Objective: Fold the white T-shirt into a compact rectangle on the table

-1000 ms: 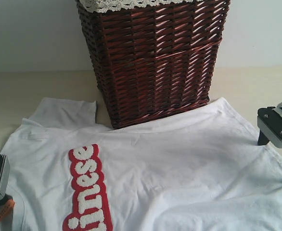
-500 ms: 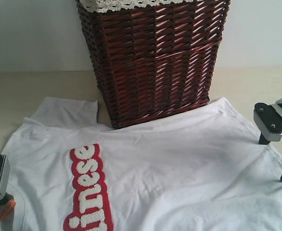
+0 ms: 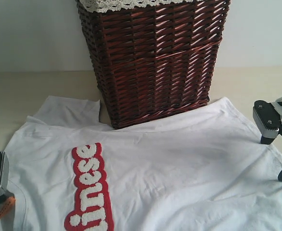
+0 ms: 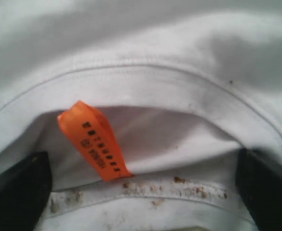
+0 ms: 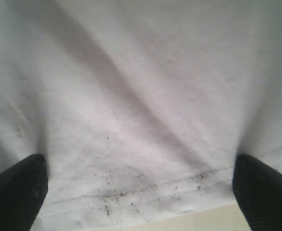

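Cloth had crept sideways: the white T-shirt (image 3: 179, 168), spread flat on the table (image 3: 16, 91) before the wicker basket (image 3: 155, 62), showed its red lettering (image 3: 90, 187) and its sleeve slightly nearer the basket than a second earlier. The left gripper (image 4: 142, 190), jaws wide astride the collar by the orange tag (image 4: 95, 142), had only turned a little. The right gripper (image 5: 141, 190), equally wide over the hem, had turned in place. Both seemed to be settling for a first grasp; no fold had begun.
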Controlling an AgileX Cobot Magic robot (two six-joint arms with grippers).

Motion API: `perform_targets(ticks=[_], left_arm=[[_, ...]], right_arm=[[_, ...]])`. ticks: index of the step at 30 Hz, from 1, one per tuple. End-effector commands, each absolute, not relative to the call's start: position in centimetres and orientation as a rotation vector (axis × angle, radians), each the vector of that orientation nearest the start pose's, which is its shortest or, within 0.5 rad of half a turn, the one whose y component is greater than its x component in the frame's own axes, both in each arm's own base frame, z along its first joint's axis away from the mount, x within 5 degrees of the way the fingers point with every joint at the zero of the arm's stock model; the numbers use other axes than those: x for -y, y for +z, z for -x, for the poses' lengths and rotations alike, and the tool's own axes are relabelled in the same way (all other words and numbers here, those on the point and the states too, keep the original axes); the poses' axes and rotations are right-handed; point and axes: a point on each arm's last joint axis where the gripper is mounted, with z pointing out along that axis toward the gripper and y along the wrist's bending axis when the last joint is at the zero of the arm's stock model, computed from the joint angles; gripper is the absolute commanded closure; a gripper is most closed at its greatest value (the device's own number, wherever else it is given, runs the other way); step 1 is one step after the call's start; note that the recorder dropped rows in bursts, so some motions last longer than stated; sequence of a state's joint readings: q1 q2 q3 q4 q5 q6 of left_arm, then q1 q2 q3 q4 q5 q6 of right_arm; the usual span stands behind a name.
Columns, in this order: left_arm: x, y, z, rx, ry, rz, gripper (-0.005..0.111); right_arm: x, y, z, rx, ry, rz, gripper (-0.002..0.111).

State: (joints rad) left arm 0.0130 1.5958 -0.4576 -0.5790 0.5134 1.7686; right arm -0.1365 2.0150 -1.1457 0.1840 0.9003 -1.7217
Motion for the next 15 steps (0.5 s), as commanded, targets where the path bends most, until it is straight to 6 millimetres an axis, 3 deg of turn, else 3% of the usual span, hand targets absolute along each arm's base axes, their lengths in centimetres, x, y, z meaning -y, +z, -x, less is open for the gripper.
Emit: perform_targets(ticks=[1,15], left_arm=[[1.87,10.73,-19.75,-2.424,-0.184,-1.609,0.002],[1.91,10.71,-18.76,-2.403,-0.274,-1.767,0.002]], right_arm=[[3.88,10.1,-33.08,-2.35,0.333,2.12,0.005],[4.08,10.08,-33.05,-2.342,0.312,2.154,0.006]])
